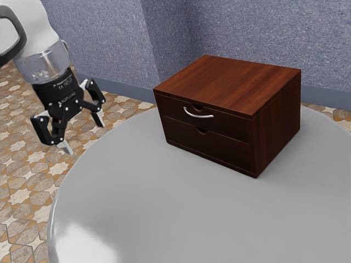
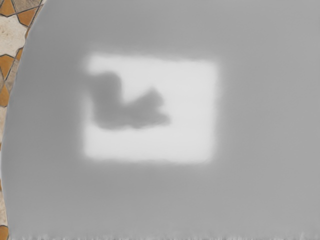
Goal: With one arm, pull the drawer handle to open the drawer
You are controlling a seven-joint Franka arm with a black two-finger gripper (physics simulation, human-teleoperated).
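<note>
A dark red-brown wooden cabinet (image 1: 236, 104) with two drawers stands on the round grey table (image 1: 181, 208). The upper drawer (image 1: 211, 118) carries a curved silver handle (image 1: 198, 114) and sits flush with the cabinet front, as does the lower drawer (image 1: 211, 143). My black gripper (image 1: 82, 134) hangs at the exterior view's left, above the table's edge and well apart from the cabinet. Its fingers are spread open with nothing between them. In the wrist view the grey tabletop (image 2: 250, 200) lies under my hand with a bright patch (image 2: 150, 107) and a dark shadow on it.
A patterned tile floor (image 1: 22, 164) lies around the table, and its tiles (image 2: 10, 45) border the table's rim in the wrist view. Blue-grey walls (image 1: 247, 33) rise behind the cabinet. Bare tabletop stretches between my gripper and the cabinet front.
</note>
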